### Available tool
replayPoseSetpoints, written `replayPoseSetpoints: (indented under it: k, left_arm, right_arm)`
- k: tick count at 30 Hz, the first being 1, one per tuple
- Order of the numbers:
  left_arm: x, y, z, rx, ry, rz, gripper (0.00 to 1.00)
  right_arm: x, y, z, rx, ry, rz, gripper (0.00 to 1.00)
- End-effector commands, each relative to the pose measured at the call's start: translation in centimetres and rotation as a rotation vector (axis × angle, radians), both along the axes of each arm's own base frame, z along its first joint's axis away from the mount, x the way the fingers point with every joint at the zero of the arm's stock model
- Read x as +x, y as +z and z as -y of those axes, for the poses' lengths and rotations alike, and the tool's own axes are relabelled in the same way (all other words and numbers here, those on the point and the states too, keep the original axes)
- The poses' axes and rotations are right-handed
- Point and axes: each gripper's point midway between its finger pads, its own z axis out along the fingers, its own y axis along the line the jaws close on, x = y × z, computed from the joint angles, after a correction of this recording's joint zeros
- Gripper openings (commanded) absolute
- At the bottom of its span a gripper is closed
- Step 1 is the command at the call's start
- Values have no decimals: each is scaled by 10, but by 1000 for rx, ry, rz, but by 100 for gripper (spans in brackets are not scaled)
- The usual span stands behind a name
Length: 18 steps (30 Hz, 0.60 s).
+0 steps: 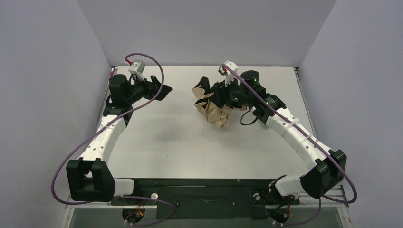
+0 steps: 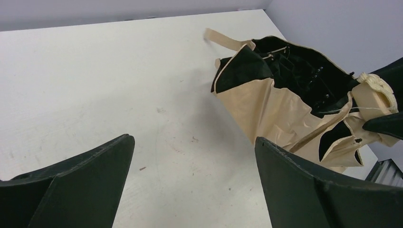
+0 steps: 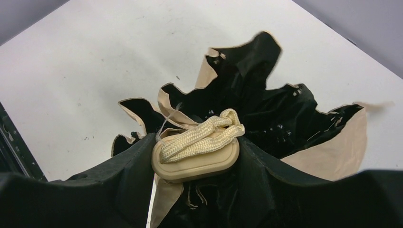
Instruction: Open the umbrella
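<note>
One crumpled peach umbrella (image 1: 216, 111), smooth oval handle (image 3: 196, 161) clamped in right tool (image 3: 192, 164).

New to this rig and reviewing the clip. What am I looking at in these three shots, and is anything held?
Two robot arms are bolted at the near edge of a white table. One picture is from a fixed camera above and behind them; the other two come from cameras on each wrist. Above the table hangs a loosely unfurled folding umbrella, tan outside, black inside. The right pincer is closed on the umbrella's handle, which carries a woven cord loop. The left pincer is open, holds nothing and stands apart from the umbrella.
</note>
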Motion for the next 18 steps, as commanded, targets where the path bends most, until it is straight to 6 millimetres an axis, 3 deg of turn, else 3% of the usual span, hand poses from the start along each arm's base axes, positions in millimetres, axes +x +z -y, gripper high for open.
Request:
replayPoseSetpoints:
  k: [1, 4, 8, 15, 18]
  left_arm:
    - [-11, 20, 19, -24, -86, 65, 97]
    - [-29, 28, 46, 14, -182, 136, 97]
    - [-52, 38, 89, 98, -280, 244, 97]
    - [-57, 57, 136, 171, -283, 366, 97]
    - [-64, 54, 160, 168, -321, 365, 97]
  right_arm:
    - [29, 68, 28, 67, -103, 201, 0]
    - [45, 78, 38, 168, -132, 132, 0]
    - [20, 95, 7, 327, -2, 89, 0]
    - [12, 116, -6, 518, -4, 3, 0]
    - [3, 128, -15, 571, 38, -2, 0]
